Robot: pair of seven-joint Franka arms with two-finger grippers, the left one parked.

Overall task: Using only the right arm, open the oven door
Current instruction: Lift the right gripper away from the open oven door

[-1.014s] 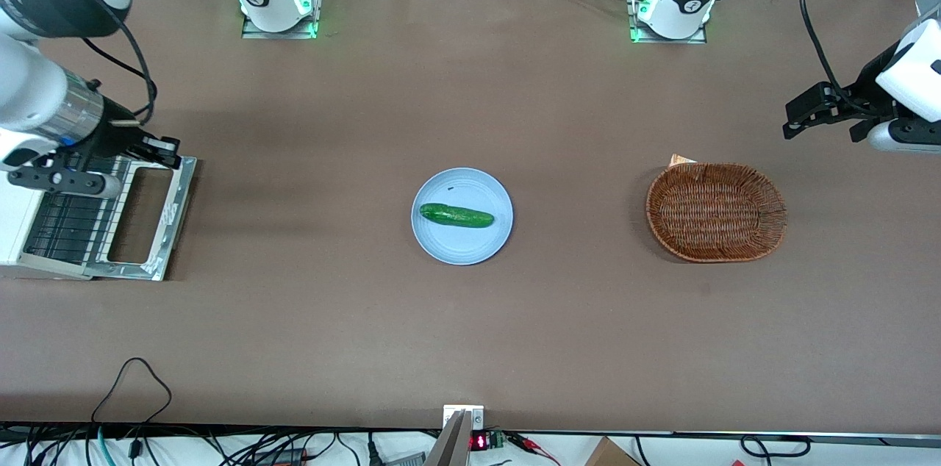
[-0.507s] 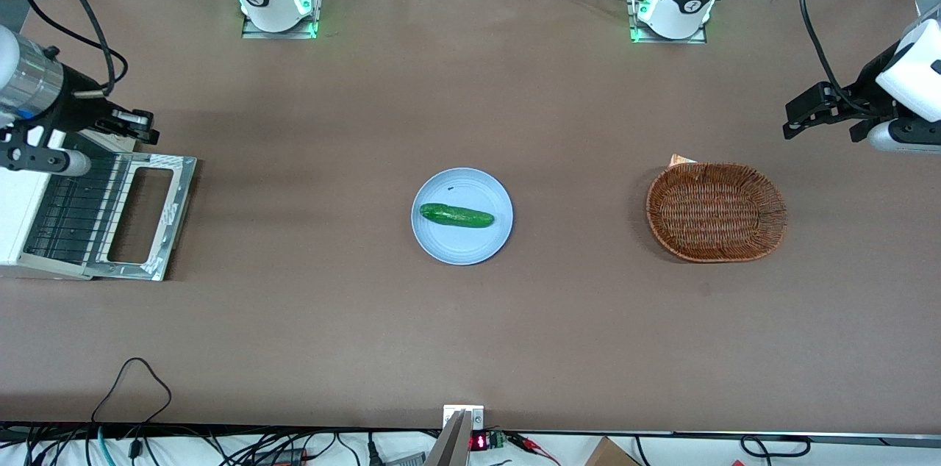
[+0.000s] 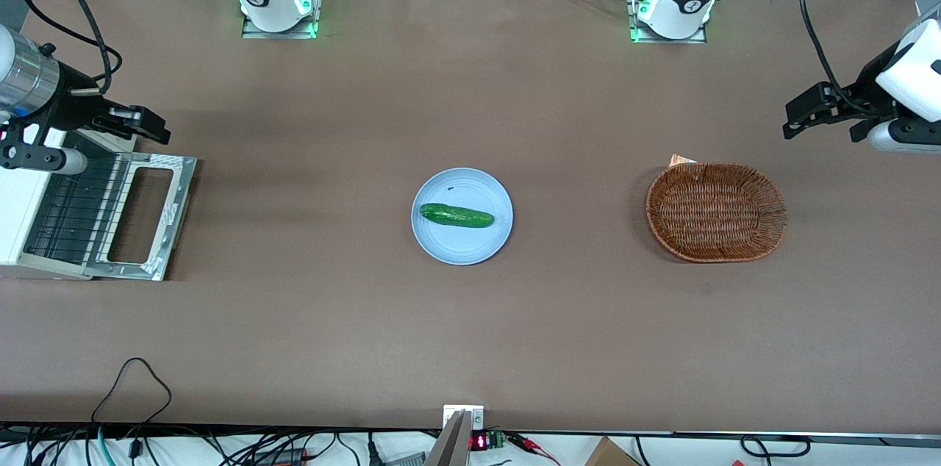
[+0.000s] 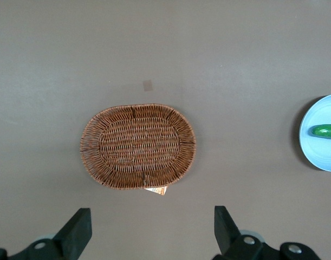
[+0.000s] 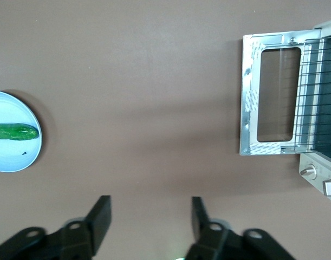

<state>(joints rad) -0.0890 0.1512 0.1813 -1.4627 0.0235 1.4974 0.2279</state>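
Note:
The off-white oven (image 3: 18, 212) stands at the working arm's end of the table. Its silver-grey door (image 3: 143, 216) with the dark glass window lies folded down flat on the table, and the wire rack (image 3: 70, 212) shows inside. The door also shows in the right wrist view (image 5: 271, 103), with the rack (image 5: 317, 97) beside it. My right gripper (image 3: 151, 126) is open and empty. It hangs above the table just off the door's corner, farther from the front camera than the door. Its two black fingers (image 5: 103, 214) stand wide apart over bare table.
A light blue plate (image 3: 485, 245) with a green cucumber (image 3: 456, 215) sits at the table's middle; both show in the right wrist view too (image 5: 16, 157). A brown wicker basket (image 3: 716, 212) sits toward the parked arm's end. Two arm bases stand along the table's edge farthest from the front camera.
My right gripper has lifted off the open door and drawn back from the oven, away from the front camera. The door stays flat on the table.

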